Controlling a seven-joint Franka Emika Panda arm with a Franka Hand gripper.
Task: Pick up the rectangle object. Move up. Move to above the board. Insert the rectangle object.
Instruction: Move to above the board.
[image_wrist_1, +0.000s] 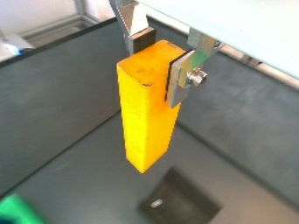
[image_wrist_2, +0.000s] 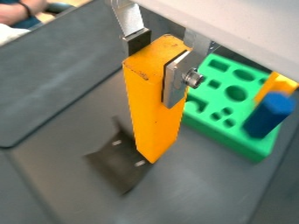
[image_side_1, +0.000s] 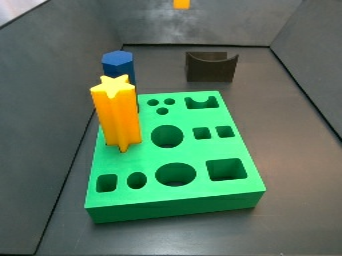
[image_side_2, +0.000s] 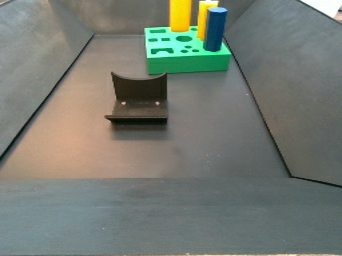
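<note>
My gripper (image_wrist_1: 160, 54) is clamped on the upper end of the rectangle object (image_wrist_1: 146, 109), one silver finger (image_wrist_2: 177, 77) flat against its side and the other behind it. In both wrist views the orange bar hangs upright, well clear of the dark counter (image_wrist_1: 70, 105). Below its lower end sits the dark arch-shaped block (image_wrist_2: 121, 160), which I must not mistake for the target. In a side view only the bar's bottom tip (image_side_1: 182, 4) shows at the picture's upper edge, so I judge the lift done and the carry toward the board (image_wrist_2: 232, 101) in hand.

The green board stands farther off, toward the far end of the counter, carrying a yellow star post (image_side_1: 116, 113) and a blue post (image_side_1: 118, 64). Next I judge I must travel until the bar hangs over the rectangular hole, square it to the opening, then descend straight.
</note>
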